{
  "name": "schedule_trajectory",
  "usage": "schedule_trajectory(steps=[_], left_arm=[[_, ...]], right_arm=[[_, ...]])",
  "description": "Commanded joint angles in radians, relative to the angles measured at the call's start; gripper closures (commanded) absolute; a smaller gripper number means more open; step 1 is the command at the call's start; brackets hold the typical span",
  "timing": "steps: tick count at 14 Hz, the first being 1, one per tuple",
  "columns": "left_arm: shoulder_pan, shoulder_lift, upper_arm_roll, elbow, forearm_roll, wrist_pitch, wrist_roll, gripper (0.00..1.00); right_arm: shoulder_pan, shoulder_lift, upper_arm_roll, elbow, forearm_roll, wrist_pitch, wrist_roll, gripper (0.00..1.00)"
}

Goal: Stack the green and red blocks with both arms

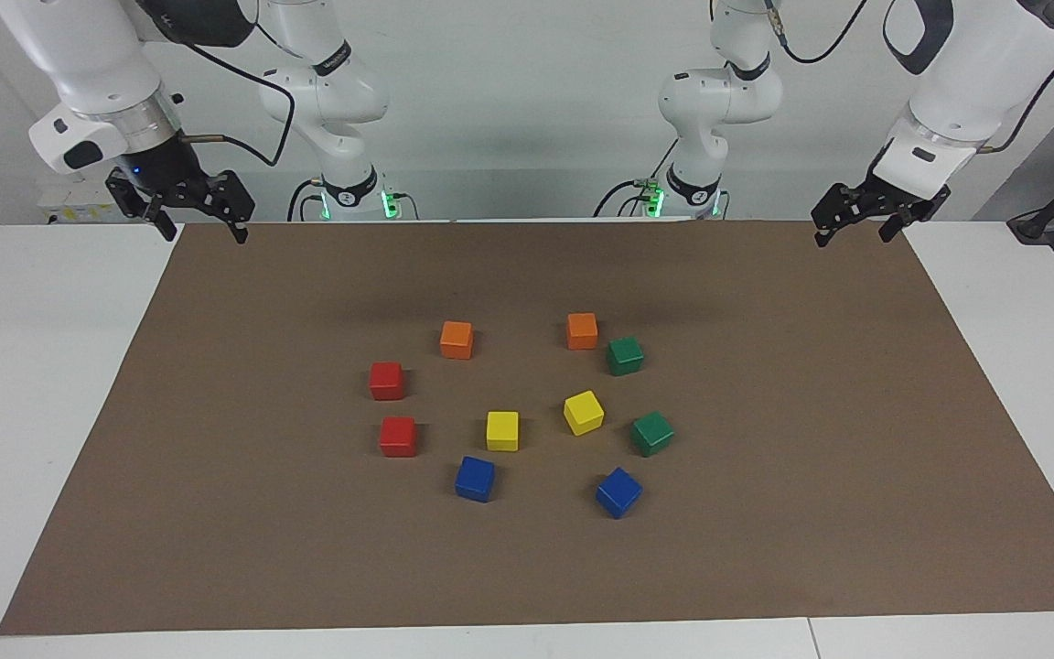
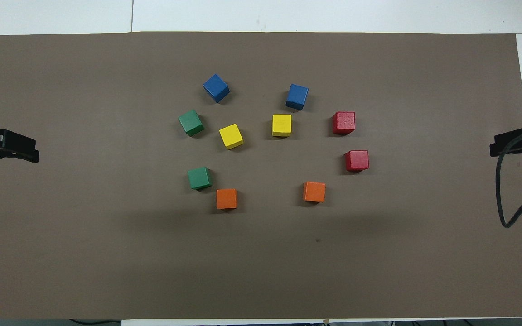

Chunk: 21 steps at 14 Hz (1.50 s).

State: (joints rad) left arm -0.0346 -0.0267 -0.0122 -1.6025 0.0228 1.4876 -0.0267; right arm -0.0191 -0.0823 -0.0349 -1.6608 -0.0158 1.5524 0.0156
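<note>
The left gripper (image 1: 859, 220) hangs wide open at the upper right of the facing view. The right gripper (image 1: 187, 206), upper left, is open too. Green blocks (image 1: 625, 355) and red blocks (image 1: 387, 381) sit apart, mid-frame.

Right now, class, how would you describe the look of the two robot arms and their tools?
Both arms are glossy white with dark grey joint caps and black cables. The left tool and right tool are small, black and two-fingered. Green lights glow at the bases.
</note>
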Motion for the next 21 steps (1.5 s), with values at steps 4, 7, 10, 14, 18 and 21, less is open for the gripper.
schedule_trajectory(steps=[4, 7, 10, 14, 18, 21], left_arm=[[-0.002, -0.025, 0.006, -0.027, -0.003, 0.014, 0.001, 0.00], [-0.002, -0.025, 0.006, -0.027, -0.003, 0.014, 0.001, 0.00], [-0.002, -0.025, 0.006, -0.027, -0.003, 0.014, 0.001, 0.00], [-0.002, -0.025, 0.006, -0.027, -0.003, 0.014, 0.002, 0.00], [-0.002, -0.025, 0.006, -0.027, -0.004, 0.014, 0.001, 0.00], [-0.002, -0.025, 0.006, -0.027, -0.003, 0.014, 0.001, 0.00]], right_arm=[[0.059, -0.025, 0.003, -0.066, 0.013, 0.021, 0.024, 0.00], [0.119, -0.031, 0.003, -0.158, 0.014, 0.164, 0.053, 0.00], [0.174, 0.007, 0.004, -0.168, 0.014, 0.230, 0.121, 0.00], [0.202, 0.068, 0.004, -0.172, 0.014, 0.281, 0.122, 0.00], [0.218, 0.097, 0.004, -0.235, 0.016, 0.393, 0.129, 0.00], [0.222, 0.170, 0.004, -0.234, 0.016, 0.431, 0.242, 0.00]])
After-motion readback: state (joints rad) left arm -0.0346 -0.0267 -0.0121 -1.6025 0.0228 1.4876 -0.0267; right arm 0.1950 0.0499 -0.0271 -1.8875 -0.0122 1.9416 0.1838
